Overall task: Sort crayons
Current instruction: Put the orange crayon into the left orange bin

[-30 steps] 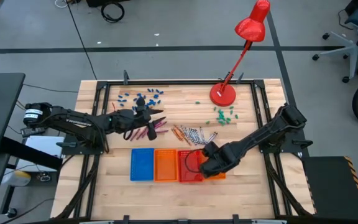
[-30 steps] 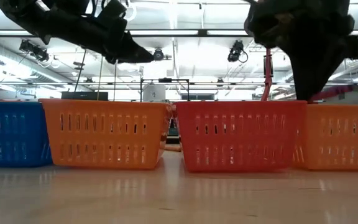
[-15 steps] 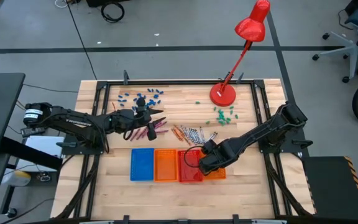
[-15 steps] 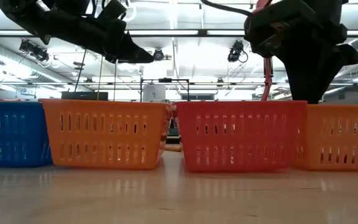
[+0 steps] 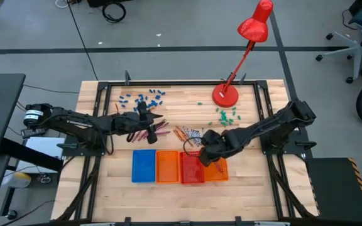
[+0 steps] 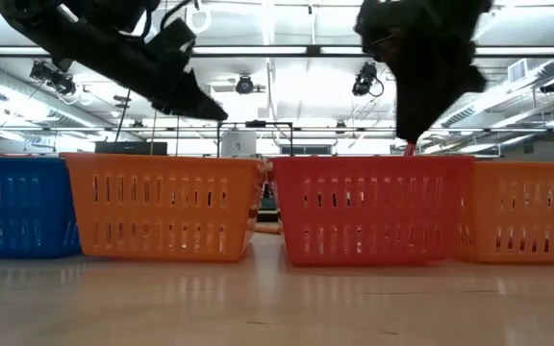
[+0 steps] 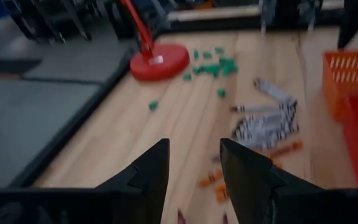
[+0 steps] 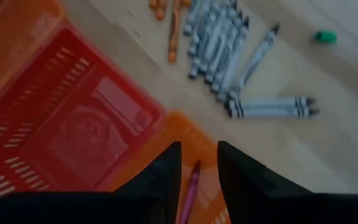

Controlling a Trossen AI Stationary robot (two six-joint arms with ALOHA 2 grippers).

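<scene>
Four baskets [image 5: 168, 167]: 1 blue, 2 orange, 1 red | left gripper [image 7: 193, 163] parted, empty | right gripper [image 8: 197, 163] parted, empty

Four baskets [image 5: 180, 166] stand in a row: one blue, two orange, one red. One red lamp [image 5: 225, 95]. One magenta crayon [image 8: 189, 185] lies in the orange basket below the right claw [image 8: 195, 167]. Grey crayons [image 8: 219, 43] number roughly ten.
</scene>
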